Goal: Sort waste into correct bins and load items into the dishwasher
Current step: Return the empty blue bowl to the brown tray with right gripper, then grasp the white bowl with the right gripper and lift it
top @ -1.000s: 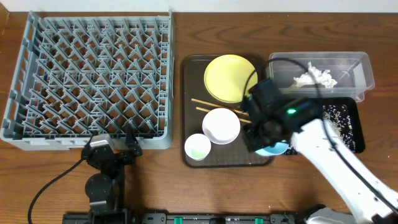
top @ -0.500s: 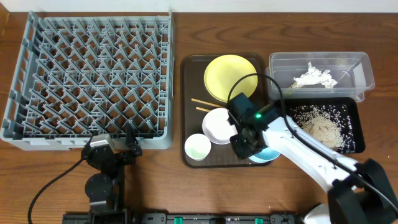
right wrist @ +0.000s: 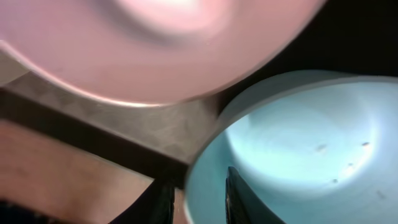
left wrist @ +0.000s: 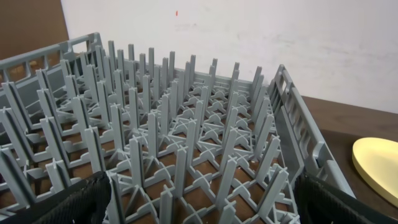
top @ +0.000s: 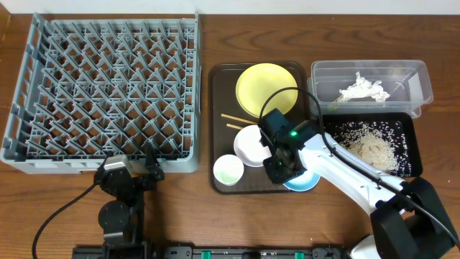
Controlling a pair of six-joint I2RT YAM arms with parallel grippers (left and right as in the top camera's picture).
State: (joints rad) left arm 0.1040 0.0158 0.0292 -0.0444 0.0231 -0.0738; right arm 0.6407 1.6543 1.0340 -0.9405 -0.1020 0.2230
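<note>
The light blue bowl [top: 306, 181] [right wrist: 298, 143] sits at the front right corner of the brown serving tray [top: 215, 108]. My right gripper [top: 282, 173] [right wrist: 196, 190] is low over it, with one finger on each side of the rim and a small gap, so it is open. Beside it are the white bowl [top: 248, 142] [right wrist: 155, 43], the small white cup [top: 228, 170], the chopsticks [top: 239, 122] and the yellow plate [top: 262, 86] [left wrist: 379, 165]. My left gripper [top: 131, 171] [left wrist: 199, 211] rests wide open at the front edge of the grey dish rack [top: 100, 86] [left wrist: 186, 124].
The clear tub [top: 424, 83] at the back right holds a crumpled napkin [top: 364, 90]. In front of it the black tray [top: 411, 126] holds a heap of rice scraps [top: 370, 150]. Bare wood lies between the rack and the serving tray.
My right arm has swung left from the black tray and lowered the blue bowl onto the serving tray's corner. Its jaws have loosened from the rim. The left arm has not moved.
</note>
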